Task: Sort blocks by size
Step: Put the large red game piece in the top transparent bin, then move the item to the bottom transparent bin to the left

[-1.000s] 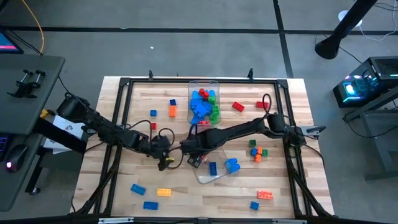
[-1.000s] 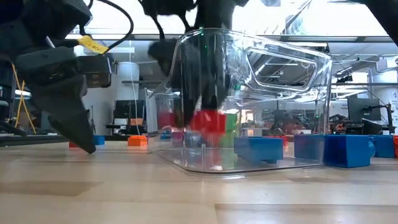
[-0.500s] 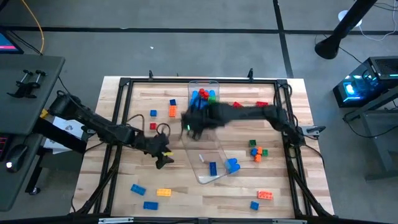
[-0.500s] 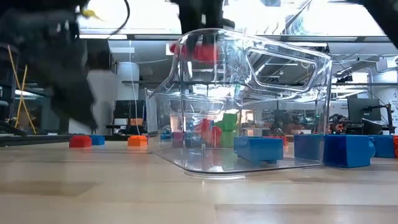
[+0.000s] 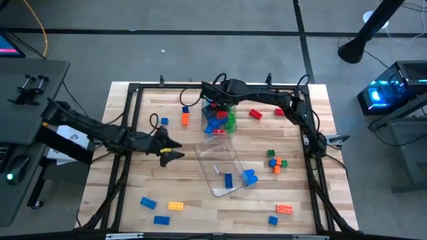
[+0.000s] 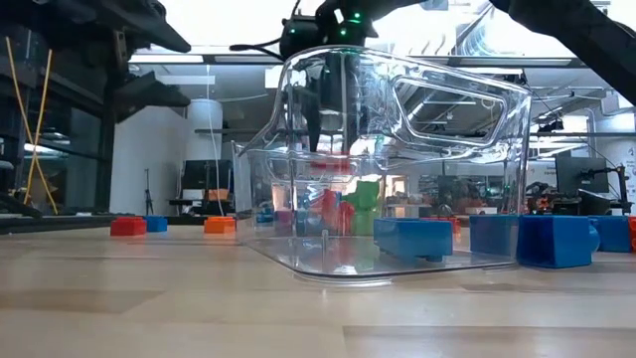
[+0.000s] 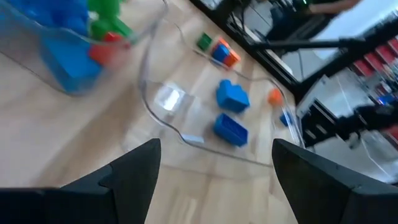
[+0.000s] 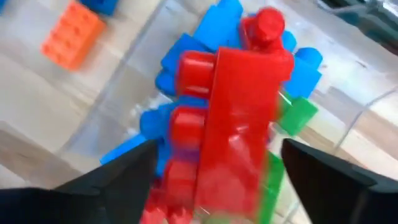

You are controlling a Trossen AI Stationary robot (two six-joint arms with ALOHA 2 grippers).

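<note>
Blocks (image 5: 218, 117): studded red, blue, green, heaped together.

Glossy plastic blocks (image 8: 233, 118), clear plastic bin (image 6: 397, 169), matt wooden table (image 5: 200, 200).

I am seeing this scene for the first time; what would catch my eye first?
The right gripper hangs open over the far clear bin, above a big red block on its heap of blue, red and green blocks. The near clear bin holds one blue block. The left gripper waits open, left of it.
</note>
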